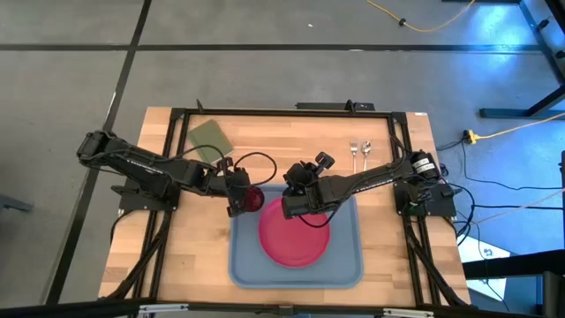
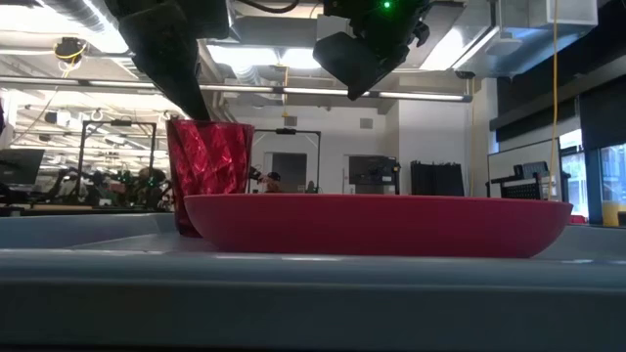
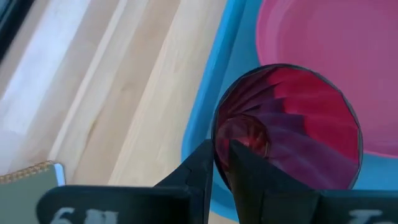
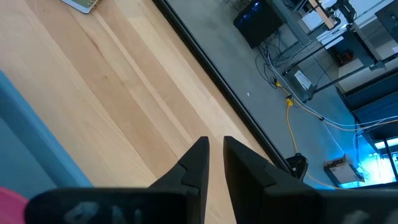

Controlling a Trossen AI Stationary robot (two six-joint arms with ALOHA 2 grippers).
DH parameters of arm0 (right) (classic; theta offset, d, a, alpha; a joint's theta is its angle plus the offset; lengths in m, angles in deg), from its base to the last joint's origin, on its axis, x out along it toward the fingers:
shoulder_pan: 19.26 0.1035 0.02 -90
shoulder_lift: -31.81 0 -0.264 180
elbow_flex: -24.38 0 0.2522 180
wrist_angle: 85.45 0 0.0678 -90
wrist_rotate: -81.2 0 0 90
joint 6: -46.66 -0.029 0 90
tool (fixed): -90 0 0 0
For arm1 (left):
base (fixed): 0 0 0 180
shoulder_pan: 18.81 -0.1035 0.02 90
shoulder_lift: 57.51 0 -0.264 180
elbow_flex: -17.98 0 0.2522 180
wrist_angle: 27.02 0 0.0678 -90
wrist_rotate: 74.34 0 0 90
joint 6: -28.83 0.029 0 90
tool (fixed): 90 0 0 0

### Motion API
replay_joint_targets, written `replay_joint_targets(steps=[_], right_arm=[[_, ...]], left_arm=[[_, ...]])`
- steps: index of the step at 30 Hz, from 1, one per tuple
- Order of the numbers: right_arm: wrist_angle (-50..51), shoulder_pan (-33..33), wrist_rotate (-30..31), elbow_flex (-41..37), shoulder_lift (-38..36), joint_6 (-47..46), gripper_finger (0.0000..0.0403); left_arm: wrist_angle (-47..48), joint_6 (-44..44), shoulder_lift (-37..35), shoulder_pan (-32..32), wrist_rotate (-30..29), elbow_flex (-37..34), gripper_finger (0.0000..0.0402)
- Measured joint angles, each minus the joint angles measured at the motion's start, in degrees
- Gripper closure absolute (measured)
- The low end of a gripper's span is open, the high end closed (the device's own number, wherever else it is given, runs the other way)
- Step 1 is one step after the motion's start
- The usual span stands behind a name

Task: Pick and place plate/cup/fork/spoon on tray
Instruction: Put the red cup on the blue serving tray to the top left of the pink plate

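The dark red cup (image 1: 254, 198) hangs over the far left corner of the light blue tray (image 1: 349, 269), with my left gripper (image 1: 239, 200) shut on it. Whether its base touches the tray I cannot tell. The pink-red plate (image 1: 296, 240) lies flat in the tray. My right gripper (image 1: 290, 205) hovers above the plate's far left edge, its fingers (image 4: 198, 163) a narrow gap apart with nothing between them. The fork (image 1: 354, 149) and the spoon (image 1: 366, 148) lie side by side on the wood at the far right. My left gripper pinches the cup's wall at the rim (image 3: 219, 144), on the side away from the plate, with one finger (image 3: 252, 177) inside the cup and one (image 3: 196, 171) outside. The fingers slant down from the table's left. The cup stays upright, its mouth up.
A green square pad (image 1: 210, 137) lies at the table's far left. A black frame (image 1: 282, 112) runs around the tabletop. Bare wood lies between the tray and the cutlery, and on the tray's left. In the low view the plate (image 2: 377, 223) hides part of the cup (image 2: 208, 171).
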Motion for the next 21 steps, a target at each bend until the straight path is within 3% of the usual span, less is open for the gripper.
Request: replay_joint_targets(steps=[21], right_arm=[[0.0, 0.02, 0.0, 0.0, 0.0, 0.0, 0.0349]], left_arm=[[0.68, -0.05, 0.04, 0.0, -0.03, 0.0, 0.035]])
